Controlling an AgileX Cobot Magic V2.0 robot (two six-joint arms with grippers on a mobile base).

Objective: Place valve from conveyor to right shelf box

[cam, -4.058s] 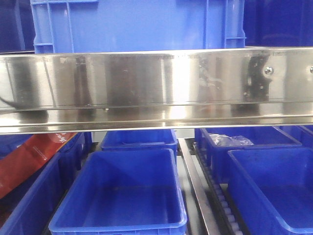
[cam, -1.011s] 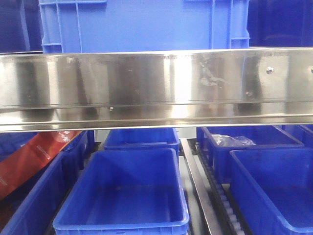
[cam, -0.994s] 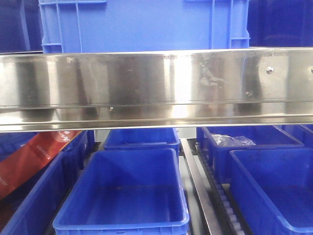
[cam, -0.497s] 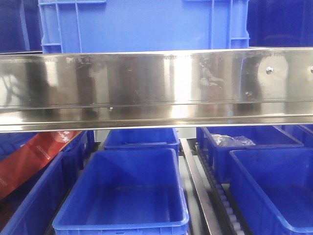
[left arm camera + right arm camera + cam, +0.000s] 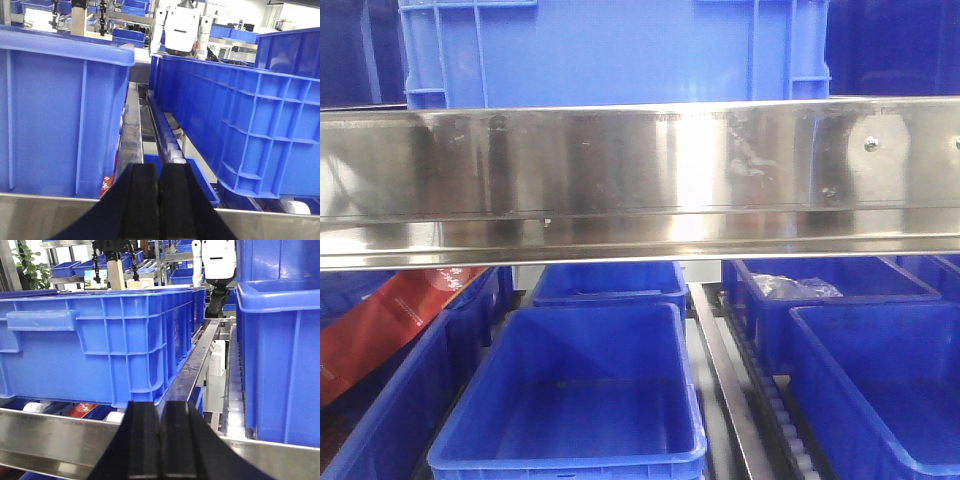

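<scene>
The valve and the conveyor are out of view in every frame. In the left wrist view my left gripper (image 5: 159, 170) is shut with nothing between its black fingers, and it points at the gap between two blue crates on the shelf. My right gripper (image 5: 160, 405) is also shut and empty, aimed at the gap beside a large blue crate (image 5: 100, 340). The front view shows no gripper. On the lower shelf level an open blue box (image 5: 890, 390) sits at the right, and I see nothing inside it.
A polished steel shelf rail (image 5: 640, 180) spans the front view, with a blue crate (image 5: 610, 50) above it. Below it are a middle box (image 5: 580, 390), a rear box holding clear bags (image 5: 795, 288), a red package (image 5: 380, 320) and a roller track (image 5: 770, 410).
The front view has shifted slightly since four seconds ago, so the upper crate sits further right. In the last second only dark reflections on the steel rail moved.
</scene>
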